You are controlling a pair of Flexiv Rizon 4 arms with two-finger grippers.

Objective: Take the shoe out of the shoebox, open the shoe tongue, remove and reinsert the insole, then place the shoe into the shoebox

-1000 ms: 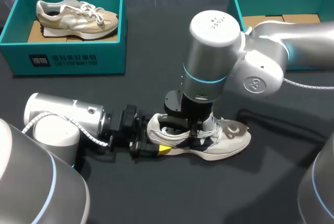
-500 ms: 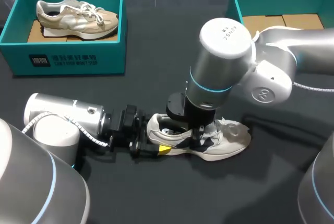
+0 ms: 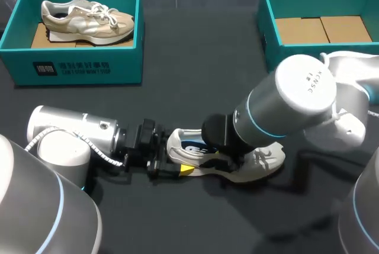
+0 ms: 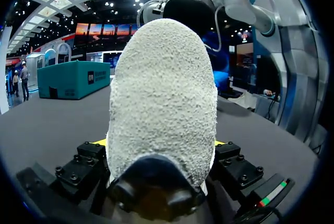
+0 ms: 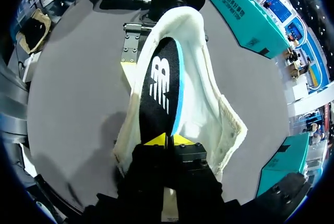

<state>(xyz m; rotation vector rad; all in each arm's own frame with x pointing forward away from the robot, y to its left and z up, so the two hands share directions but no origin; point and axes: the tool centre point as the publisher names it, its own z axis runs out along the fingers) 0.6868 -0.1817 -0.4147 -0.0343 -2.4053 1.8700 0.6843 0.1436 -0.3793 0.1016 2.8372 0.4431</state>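
**Surface.** Dark table [image 3: 195,47], seen from above and behind.

**Item 1.** Teal left shoebox [image 3: 83,67] at the far left, holding a beige shoe [image 3: 86,20] (not the one being worked).

**Item 2.** Teal right shoebox [image 3: 267,26] at the far right, with only its cardboard floor showing.

**Item 3.** White shoe [image 3: 260,162], lying on the table near the front and well apart from both boxes.

**Item 4.** Left gripper [image 3: 169,156], clamped on the shoe's heel [image 4: 162,104], with a finger on either side.

**Item 5.** Right gripper [image 5: 167,140], over the shoe's opening. Its yellow tips are pinched together on the edge of the black insole [image 5: 159,93]. The insole is face up inside the shoe, its far end down at the heel.

**Step, as judged.** The insole stage, mid-travel; the shoe's return to a box is not yet done.

**Handling note.**
- Hold the heel clamp firm so the shoe cannot slide or roll.
- Move the insole along the shoe's length, not sideways, so it does not fold against the padded rim.
- Keep the pinch near the edge, since a deeper bite may catch the lining.
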